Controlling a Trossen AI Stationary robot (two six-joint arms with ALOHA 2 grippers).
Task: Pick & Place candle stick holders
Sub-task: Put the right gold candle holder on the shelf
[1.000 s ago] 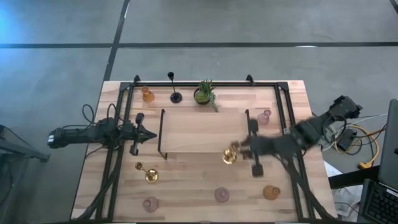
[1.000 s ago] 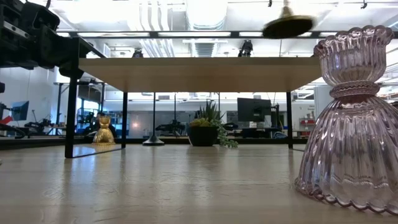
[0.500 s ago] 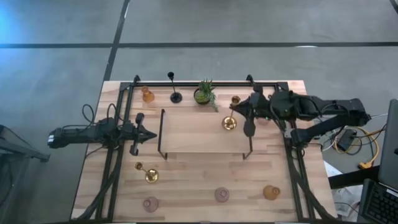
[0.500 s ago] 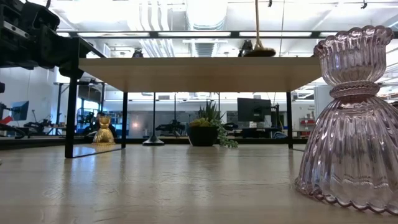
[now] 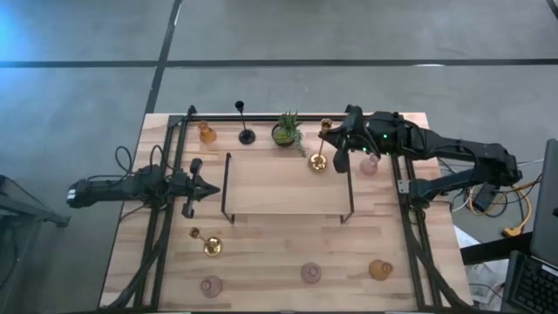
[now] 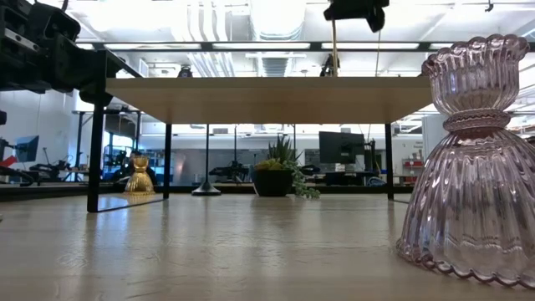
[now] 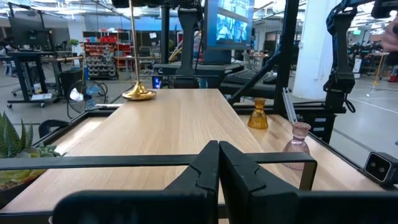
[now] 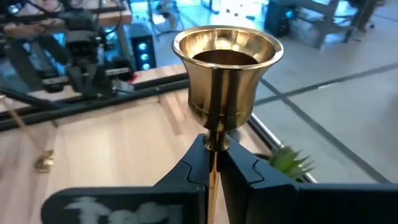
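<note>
A tall gold candle stick holder (image 5: 320, 148) is held upright by the right gripper (image 5: 336, 138), whose fingers are clamped on the thin stem just under the cup (image 8: 227, 71); its round base is seen on the far right corner of the raised wooden shelf (image 5: 279, 179), near the potted plant (image 5: 288, 131). In the left wrist view the same gold base (image 7: 138, 93) is seen resting on the shelf top. The left gripper (image 5: 202, 187) is kept beside the shelf's left edge, its fingers (image 7: 217, 165) pressed together on nothing. A second gold holder (image 5: 205, 242) is seen standing upright on the table (image 5: 261, 262) in front of the shelf's left corner. A slim black holder (image 5: 245, 122) and a squat amber one (image 5: 207, 133) are stood along the far edge, left of the plant. A pink glass holder (image 5: 370, 163) is placed just right of the shelf, and two more pink ones (image 5: 211, 285) (image 5: 311, 273) and an amber one (image 5: 380, 269) are spread along the near edge.
</note>
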